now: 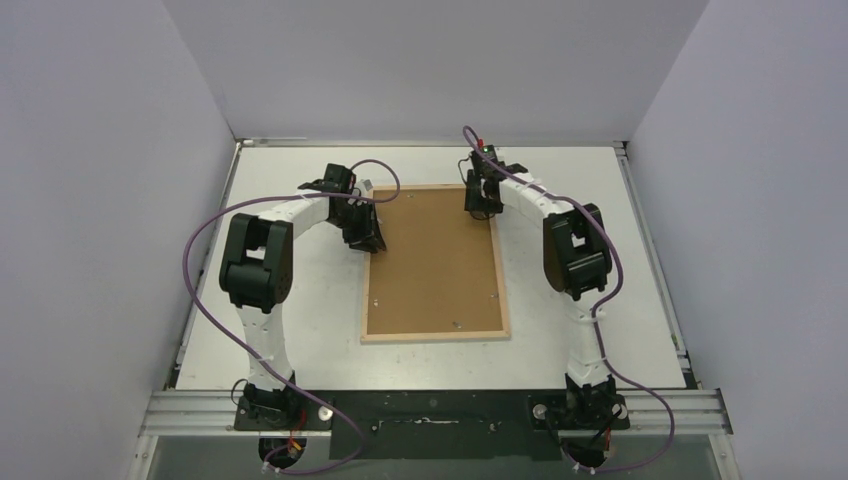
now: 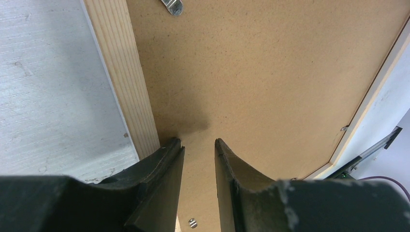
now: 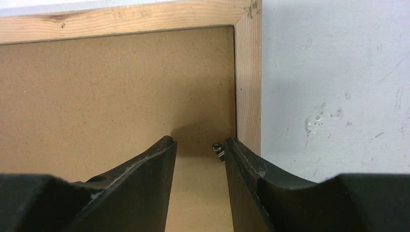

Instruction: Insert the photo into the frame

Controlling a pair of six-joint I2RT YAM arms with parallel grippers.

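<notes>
Grey walls close off a white bench. The frame lies back-up in its middle, between the two arms, with a brown backing board filling its pale wood rails. What lies under the board is hidden. Purple cables loop off both arms.

The left arm arches up from its base and bends inward to the frame's left rail, towards the far end. The right arm reaches the far right corner.

The left wrist view alone shows the left jaws narrowly parted with nothing between them, tips on the board just inside the rail, and a metal clip farther along. The right wrist view shows the right jaws a little apart either side of a small dark tab beside the right rail, not clamping it.
</notes>
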